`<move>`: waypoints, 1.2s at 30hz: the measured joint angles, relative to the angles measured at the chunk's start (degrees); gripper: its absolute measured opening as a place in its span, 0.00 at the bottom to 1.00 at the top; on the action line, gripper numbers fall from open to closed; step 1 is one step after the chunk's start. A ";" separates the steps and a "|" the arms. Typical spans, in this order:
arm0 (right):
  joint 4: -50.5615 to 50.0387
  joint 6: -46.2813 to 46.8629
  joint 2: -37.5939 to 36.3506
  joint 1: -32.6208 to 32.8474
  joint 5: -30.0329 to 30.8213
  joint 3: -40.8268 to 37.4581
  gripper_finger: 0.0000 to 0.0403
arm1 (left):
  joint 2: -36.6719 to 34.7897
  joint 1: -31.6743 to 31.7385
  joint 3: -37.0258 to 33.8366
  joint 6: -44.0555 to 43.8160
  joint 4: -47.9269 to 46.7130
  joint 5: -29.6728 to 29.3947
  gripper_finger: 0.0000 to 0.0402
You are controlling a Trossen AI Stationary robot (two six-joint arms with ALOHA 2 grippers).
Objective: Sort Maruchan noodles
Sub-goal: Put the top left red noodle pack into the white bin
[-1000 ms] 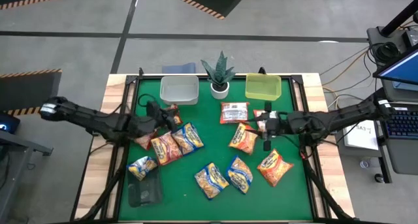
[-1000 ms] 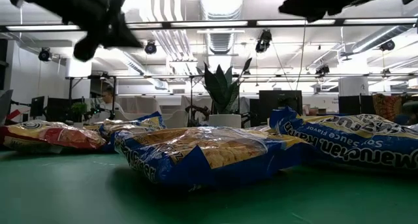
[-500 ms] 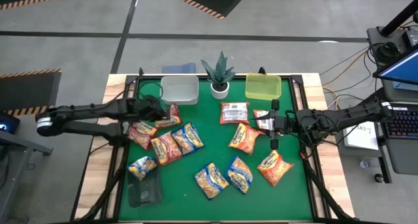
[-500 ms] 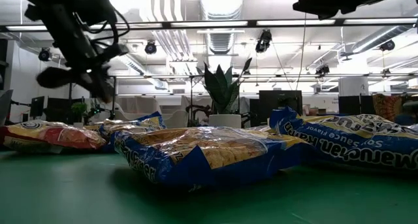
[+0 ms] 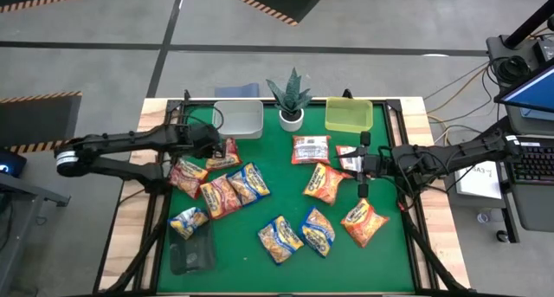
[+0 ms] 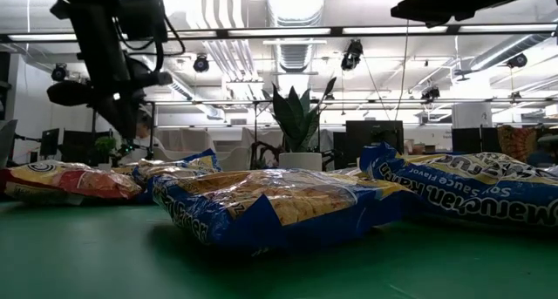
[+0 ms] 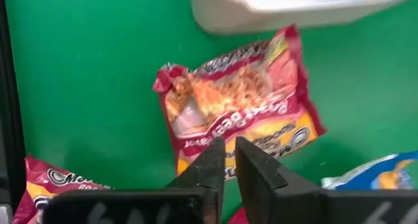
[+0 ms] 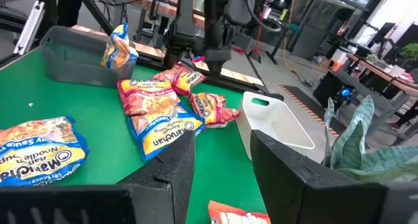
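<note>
left tool (image 7: 228, 160) nearly closed above red packet (image 7: 238, 108).

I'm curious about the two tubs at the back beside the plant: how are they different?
The tub on the left arm's side is pale white-grey; the tub on the right arm's side is yellow-green. The left gripper hangs close by the white one, while the right gripper sits farther from the yellow one. Both look alike in shape and flank the plant.

my left gripper (image 7: 226, 160) hangs with its fingers nearly closed and nothing between them. my right gripper (image 8: 222, 152) hovers with fingers partly open, arm reaching inward.
</note>
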 joint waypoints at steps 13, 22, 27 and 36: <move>-1.21 0.37 0.02 0.00 -0.02 -0.13 0.36 | 7.04 2.22 -0.97 0.88 2.16 1.45 0.48; -2.07 1.65 0.02 0.00 -0.04 -0.21 0.35 | 10.43 4.26 -1.47 2.95 4.97 1.39 0.48; -2.25 2.27 0.02 0.00 -0.04 -0.69 0.36 | 11.60 4.26 -2.07 3.60 5.49 1.94 0.46; -2.63 4.25 0.02 0.00 -0.09 -0.74 0.36 | 14.39 4.24 -4.11 4.32 8.19 1.89 0.44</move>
